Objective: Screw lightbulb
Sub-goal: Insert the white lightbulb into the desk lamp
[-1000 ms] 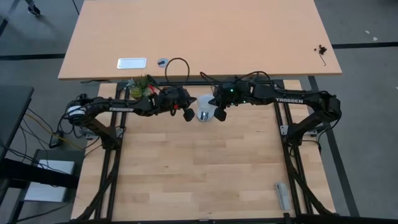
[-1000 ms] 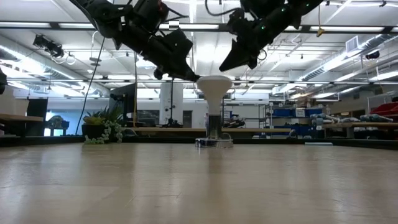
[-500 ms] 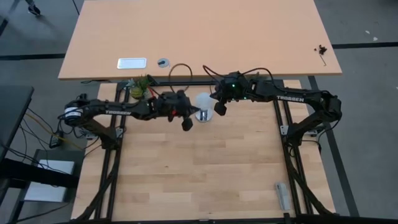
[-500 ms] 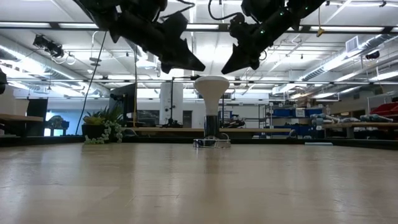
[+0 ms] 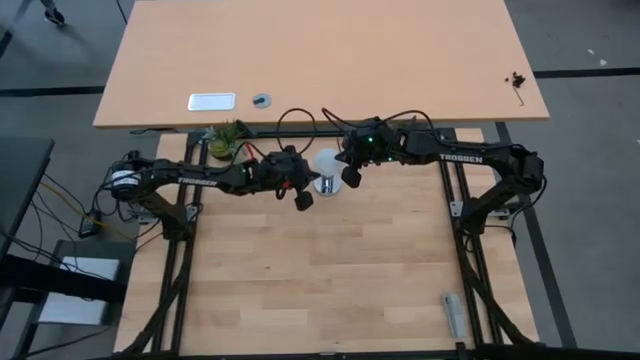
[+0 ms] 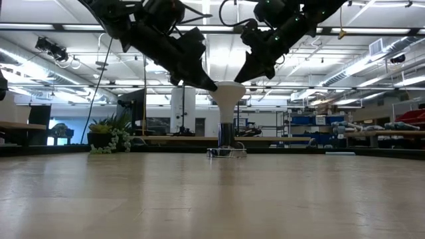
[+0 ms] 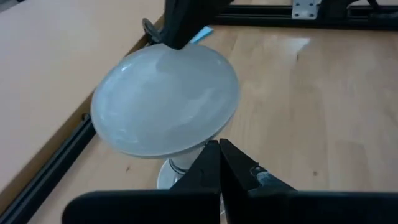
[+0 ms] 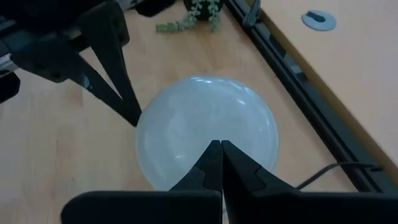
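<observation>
Both hands are at the white pear-shaped lightbulb (image 6: 226, 93) standing at the desk's (image 5: 330, 270) twelve o'clock edge: left hand (image 6: 210, 85) at nine o'clock, right hand (image 6: 238, 78) at three, suggesting another twisting nudge.

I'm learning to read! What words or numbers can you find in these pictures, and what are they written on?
"TROSSEN": white letters on the right arm, seen from above.
White letters on the left arm too, likely the same word, but too blurred to read for sure.
White plate on the far table: any writing is too small to read.
Nothing readable on the lightbulb.
</observation>
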Tool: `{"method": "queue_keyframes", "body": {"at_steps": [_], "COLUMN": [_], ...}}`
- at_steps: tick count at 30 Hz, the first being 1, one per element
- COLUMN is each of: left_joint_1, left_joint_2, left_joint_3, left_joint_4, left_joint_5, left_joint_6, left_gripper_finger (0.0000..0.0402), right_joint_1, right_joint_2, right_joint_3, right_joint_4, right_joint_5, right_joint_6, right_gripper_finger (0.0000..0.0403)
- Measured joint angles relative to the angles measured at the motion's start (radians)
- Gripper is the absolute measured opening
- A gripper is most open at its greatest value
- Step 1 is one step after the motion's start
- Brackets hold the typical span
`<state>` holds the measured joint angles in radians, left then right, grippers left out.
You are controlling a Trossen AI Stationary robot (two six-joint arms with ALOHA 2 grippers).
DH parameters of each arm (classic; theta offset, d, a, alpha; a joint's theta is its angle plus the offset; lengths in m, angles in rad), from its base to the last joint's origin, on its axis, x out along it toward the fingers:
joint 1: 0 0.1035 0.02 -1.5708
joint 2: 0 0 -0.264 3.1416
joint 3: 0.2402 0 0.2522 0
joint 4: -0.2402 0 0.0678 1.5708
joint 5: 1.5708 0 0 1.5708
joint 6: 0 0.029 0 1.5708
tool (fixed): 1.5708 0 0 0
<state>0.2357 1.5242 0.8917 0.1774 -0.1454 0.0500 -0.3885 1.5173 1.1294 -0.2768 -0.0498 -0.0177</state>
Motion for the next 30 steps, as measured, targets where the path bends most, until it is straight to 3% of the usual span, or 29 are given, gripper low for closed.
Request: {"method": "queue_keyframes", "body": {"at_steps": [20, 30], "left_joint_1": [0.097, 0.104], "left_joint_2": [0.000, -0.006], "left_joint_3": [0.000, 0.000], "left_joint_4": [0.023, 0.012], "left_joint_5": [-0.003, 0.001], "left_joint_6": [-0.009, -0.009], "left_gripper_finger": [0.0000, 0.0000], "right_joint_1": [0.040, 0.015], "right_joint_2": [0.000, -0.034], "right_joint_3": [0.000, -0.005], "right_joint_4": [-0.030, 0.005], "right_joint_5": [-0.093, -0.079], "right_joint_6": [0.046, 0.039], "right_gripper_finger": [0.0007, 0.0011]}}
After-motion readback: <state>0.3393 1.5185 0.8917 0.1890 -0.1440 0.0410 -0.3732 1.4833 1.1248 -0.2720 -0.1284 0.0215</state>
